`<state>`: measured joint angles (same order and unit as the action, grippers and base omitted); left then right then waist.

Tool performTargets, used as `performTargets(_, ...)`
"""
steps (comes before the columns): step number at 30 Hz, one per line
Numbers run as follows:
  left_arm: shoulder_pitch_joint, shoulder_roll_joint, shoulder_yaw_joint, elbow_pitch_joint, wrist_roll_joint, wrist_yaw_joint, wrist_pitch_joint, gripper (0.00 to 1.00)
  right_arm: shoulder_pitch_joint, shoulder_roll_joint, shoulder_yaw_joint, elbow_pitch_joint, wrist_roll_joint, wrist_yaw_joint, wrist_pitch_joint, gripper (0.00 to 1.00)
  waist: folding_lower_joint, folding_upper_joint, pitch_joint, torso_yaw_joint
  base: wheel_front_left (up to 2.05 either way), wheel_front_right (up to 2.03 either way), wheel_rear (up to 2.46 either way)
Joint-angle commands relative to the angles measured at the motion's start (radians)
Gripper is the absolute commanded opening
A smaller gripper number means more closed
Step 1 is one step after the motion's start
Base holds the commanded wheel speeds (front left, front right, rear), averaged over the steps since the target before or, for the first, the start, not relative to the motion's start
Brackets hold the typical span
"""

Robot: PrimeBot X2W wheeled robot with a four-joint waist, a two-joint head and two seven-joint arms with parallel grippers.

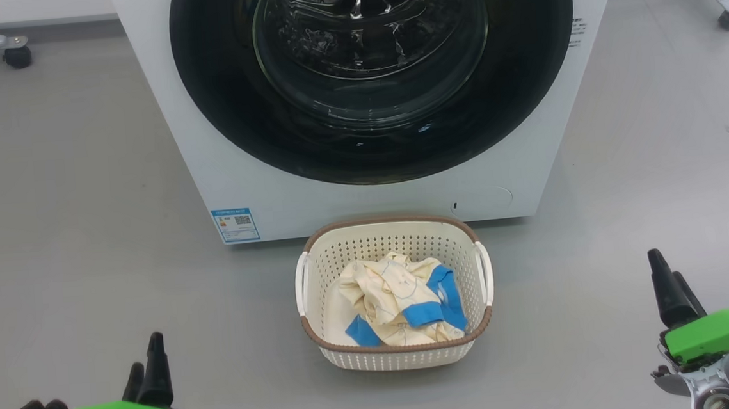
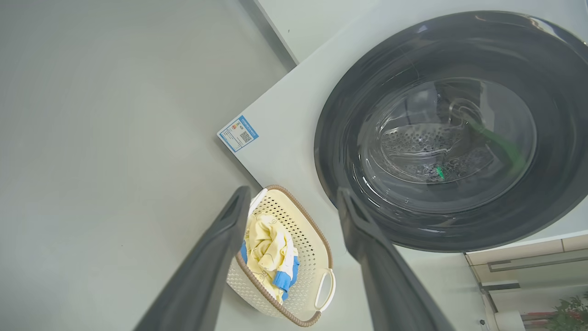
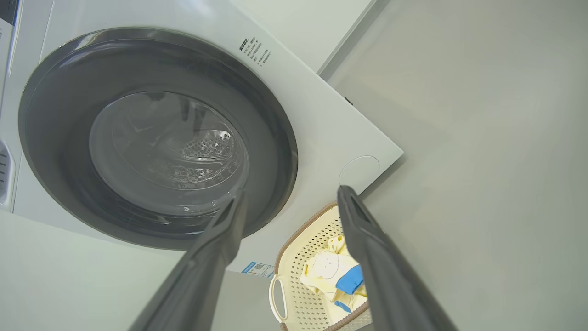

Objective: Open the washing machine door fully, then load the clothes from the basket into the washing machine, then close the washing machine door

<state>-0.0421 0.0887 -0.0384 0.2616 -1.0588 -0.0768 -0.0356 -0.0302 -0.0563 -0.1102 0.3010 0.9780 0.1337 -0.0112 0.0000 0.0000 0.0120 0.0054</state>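
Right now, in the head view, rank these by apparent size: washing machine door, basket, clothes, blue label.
1. washing machine door, largest though cropped at the top
2. basket
3. clothes, lying inside it
4. blue label, smallest

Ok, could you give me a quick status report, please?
Left gripper, right gripper open, empty. Door shut. Clothes in basket, on floor right before washer. No obstacle seen.
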Motion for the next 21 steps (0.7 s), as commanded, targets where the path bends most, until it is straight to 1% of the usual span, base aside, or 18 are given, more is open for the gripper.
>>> performTargets(1,-0.060,0.031,0.007,-0.043,0.053,0.005,-0.015,1.00,-0.062,-0.025,-0.001,-0.040,-0.055,-0.001,-0.014,1.00,0.0000,0.0000,0.001,0.000,0.00,0.00,0.00)
performTargets(8,-0.068,0.043,-0.013,-0.051,0.173,0.016,-0.036,1.00,-0.072,-0.024,0.003,-0.048,-0.190,-0.001,-0.028,1.00,0.0000,0.0000,0.004,0.000,0.00,0.00,0.00)
performTargets(9,-0.068,0.043,-0.013,-0.051,0.173,0.016,-0.036,1.00,-0.072,-0.024,0.003,-0.048,-0.190,-0.001,-0.028,1.00,0.0000,0.0000,0.004,0.000,0.00,0.00,0.00)
performTargets(21,-0.083,0.054,-0.039,-0.043,0.329,0.019,-0.074,1.00,-0.079,-0.017,0.042,-0.060,-0.371,-0.002,-0.050,1.00,0.0000,0.0000,0.006,0.003,0.00,0.00,0.00)
